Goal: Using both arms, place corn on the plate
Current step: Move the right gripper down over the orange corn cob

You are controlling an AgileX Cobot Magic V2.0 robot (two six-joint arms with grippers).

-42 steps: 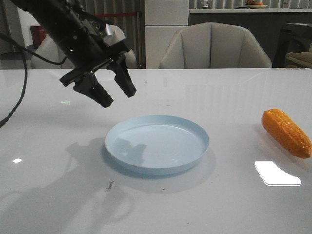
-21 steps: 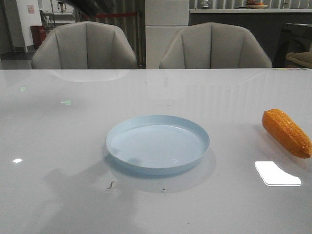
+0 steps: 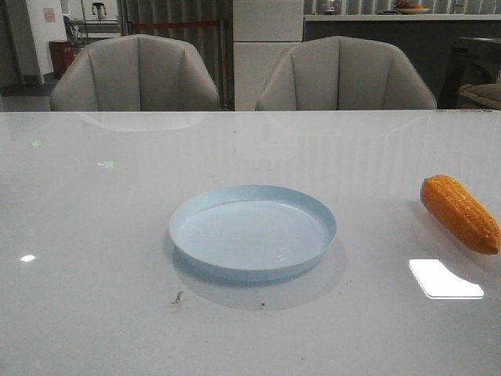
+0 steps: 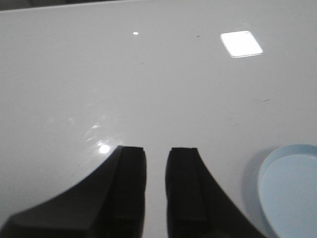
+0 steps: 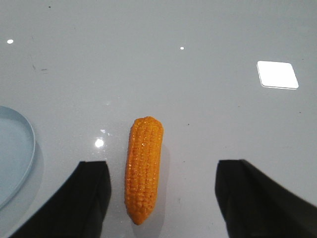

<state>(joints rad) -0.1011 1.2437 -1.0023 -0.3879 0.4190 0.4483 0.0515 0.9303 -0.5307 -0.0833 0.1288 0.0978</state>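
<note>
The pale blue plate lies bare in the middle of the white table. The orange corn lies on the table far to the plate's right, apart from it. Neither arm shows in the front view. In the right wrist view my right gripper hangs wide open above the corn, which lies lengthwise between the fingers, nearer one of them and touching neither; the plate's rim shows at the edge. My left gripper hovers over bare table beside the plate, its fingers a narrow gap apart with nothing between them.
Two grey chairs stand behind the table's far edge. A bright lamp reflection lies on the tabletop near the corn.
The left arm, which hung above the plate's left side a second ago, has drawn back out of the front view. Plate and corn lie where they were.
</note>
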